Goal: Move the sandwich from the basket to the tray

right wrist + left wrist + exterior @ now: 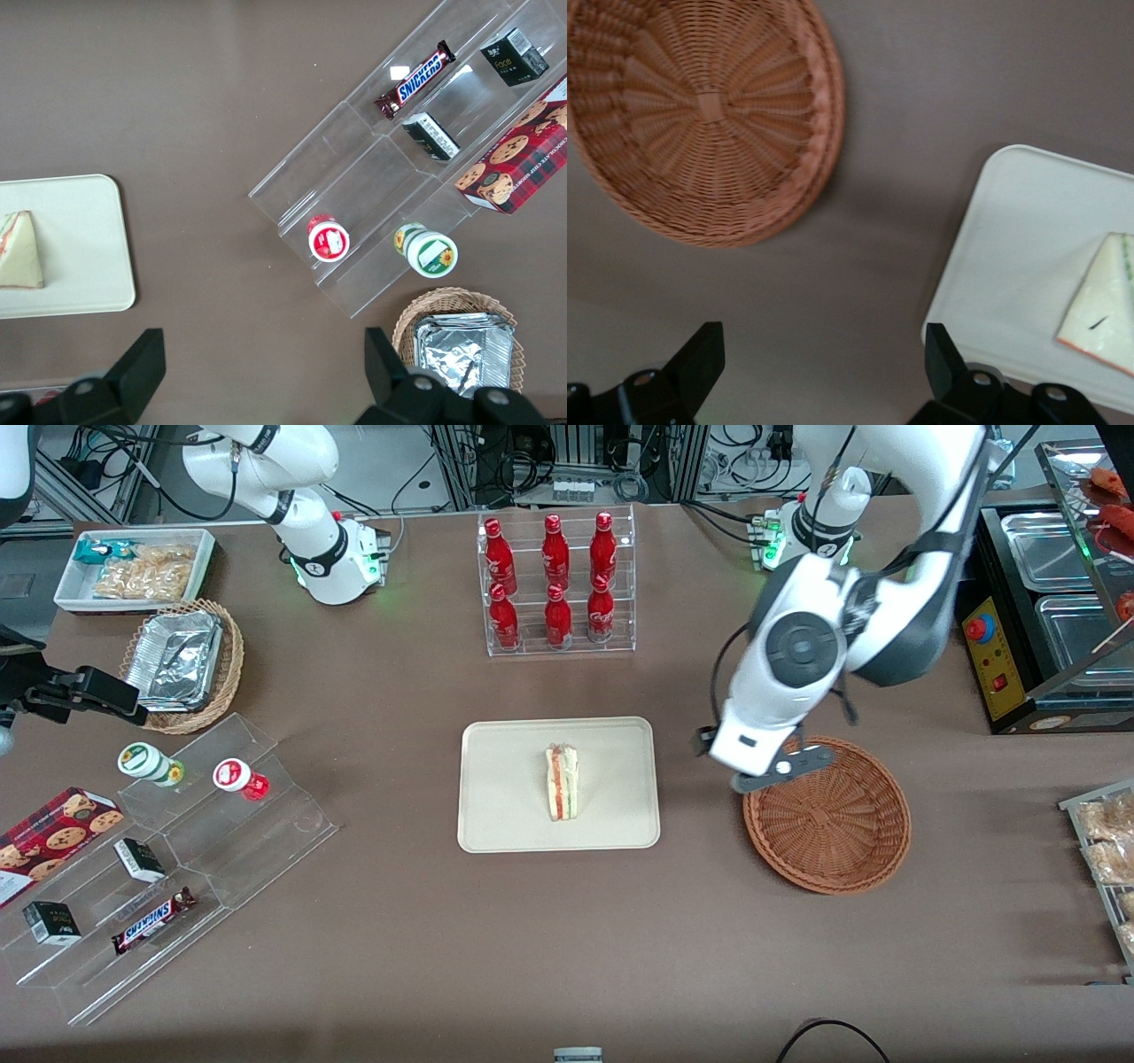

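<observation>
sandwich already on the tray, basket holds nothing

the wedge lies near the tray's middle, so the placing looks done; judged from here, only the arm's retreat is left. the gripper hangs above bare table between basket and tray, fingers spread wide and holding nothing. readable writing: "snickers" on a bar in the clear rack toward the parked arm's end

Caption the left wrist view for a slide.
Open hand above bare table, between empty basket and tray holding sandwich.
</observation>
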### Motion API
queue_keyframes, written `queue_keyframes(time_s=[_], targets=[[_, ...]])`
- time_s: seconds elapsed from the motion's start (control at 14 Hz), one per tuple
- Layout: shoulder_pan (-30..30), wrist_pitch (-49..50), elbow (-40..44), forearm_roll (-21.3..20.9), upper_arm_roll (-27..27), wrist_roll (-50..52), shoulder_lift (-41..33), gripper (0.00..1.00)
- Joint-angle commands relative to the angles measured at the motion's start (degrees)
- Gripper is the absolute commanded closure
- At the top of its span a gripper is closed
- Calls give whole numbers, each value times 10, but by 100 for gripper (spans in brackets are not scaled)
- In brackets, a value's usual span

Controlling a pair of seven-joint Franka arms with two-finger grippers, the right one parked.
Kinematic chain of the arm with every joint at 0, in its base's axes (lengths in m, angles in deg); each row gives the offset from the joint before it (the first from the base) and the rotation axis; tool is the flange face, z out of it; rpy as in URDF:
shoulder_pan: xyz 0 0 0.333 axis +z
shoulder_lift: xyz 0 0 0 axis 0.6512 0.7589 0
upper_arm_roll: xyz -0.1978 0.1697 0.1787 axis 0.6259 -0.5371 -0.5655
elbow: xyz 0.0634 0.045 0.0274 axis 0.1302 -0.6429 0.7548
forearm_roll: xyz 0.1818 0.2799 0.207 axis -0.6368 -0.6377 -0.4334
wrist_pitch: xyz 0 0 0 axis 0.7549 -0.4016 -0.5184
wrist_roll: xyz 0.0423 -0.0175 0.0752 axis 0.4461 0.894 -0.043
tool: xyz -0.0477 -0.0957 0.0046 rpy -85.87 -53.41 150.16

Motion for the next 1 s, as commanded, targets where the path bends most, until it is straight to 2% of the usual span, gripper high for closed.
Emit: queue_keyframes(time_s=[0.0, 0.21, 0.36, 0.57, 0.93], targets=[[49, 40, -41, 4, 6, -70, -61, 0], [81, 77, -38, 11, 6, -144, -95, 0], [94, 101, -36, 12, -18, -195, -118, 0], [154, 149, 0, 18, 13, -275, -124, 0], [218, 158, 52, 17, 25, -313, -140, 0]])
